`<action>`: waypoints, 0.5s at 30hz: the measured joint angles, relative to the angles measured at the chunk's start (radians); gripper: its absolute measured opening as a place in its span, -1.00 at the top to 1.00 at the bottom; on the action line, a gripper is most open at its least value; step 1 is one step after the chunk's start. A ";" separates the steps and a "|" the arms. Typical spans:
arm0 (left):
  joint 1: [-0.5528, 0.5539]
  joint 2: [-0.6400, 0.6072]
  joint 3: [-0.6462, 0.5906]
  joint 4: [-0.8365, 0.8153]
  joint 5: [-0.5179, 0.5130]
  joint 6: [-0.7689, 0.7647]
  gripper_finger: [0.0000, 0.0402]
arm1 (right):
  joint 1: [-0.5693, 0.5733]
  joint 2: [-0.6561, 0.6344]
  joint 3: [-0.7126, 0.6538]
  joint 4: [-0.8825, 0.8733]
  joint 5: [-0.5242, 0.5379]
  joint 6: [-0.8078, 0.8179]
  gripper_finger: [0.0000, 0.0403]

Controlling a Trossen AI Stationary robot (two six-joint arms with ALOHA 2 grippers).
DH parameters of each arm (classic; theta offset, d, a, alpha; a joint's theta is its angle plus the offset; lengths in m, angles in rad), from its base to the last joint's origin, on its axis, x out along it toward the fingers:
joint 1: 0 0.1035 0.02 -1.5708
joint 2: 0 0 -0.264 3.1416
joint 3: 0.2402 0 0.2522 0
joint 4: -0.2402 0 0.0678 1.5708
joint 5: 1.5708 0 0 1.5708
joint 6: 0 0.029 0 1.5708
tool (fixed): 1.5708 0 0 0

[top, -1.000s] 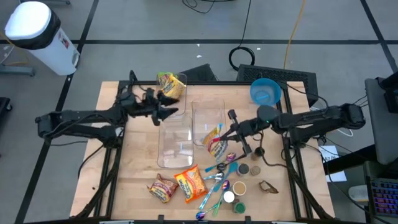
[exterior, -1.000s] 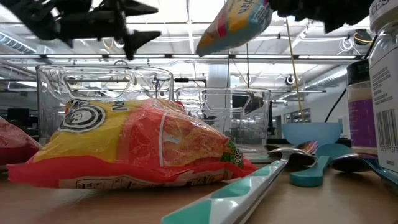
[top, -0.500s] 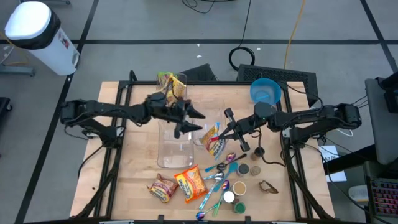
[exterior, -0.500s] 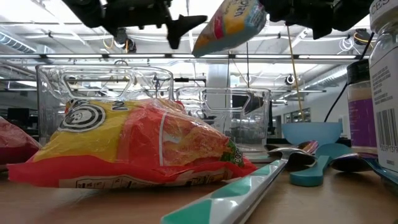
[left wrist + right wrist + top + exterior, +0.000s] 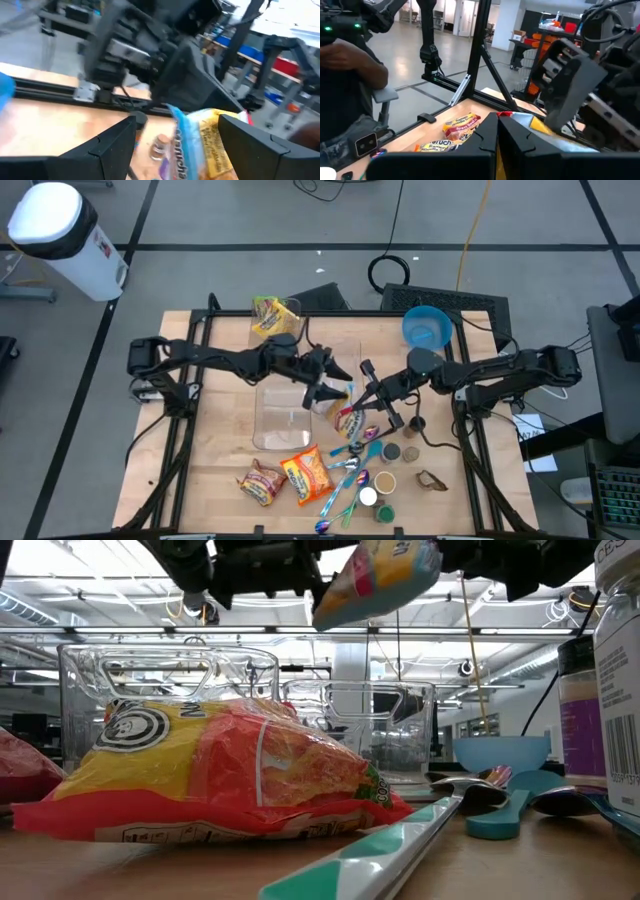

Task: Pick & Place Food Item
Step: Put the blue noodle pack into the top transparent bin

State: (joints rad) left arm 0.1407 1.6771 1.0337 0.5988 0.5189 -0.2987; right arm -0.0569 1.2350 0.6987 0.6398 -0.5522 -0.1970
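Step in hand: a hand-over in mid-air. The right gripper [image 5: 352, 402] is clamped on a snack bag [image 5: 347, 418], holding it above the desk [image 5: 180, 480], beside the clear bins [image 5: 285, 410]. The left gripper [image 5: 335, 383] has its fingers spread on either side of the bag's top, not yet closed. Judged next: the left must close squarely on the bag before the right lets go, then carry it to a bin.
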 joint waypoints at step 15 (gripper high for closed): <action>-0.036 0.030 0.038 0.010 0.157 -0.004 -0.40 | -0.020 0.000 0.000 -0.032 0.035 0.001 1.00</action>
State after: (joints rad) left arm 0.1044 1.7068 1.0714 0.6091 0.6757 -0.3026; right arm -0.0764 1.2350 0.6987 0.6081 -0.5175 -0.1965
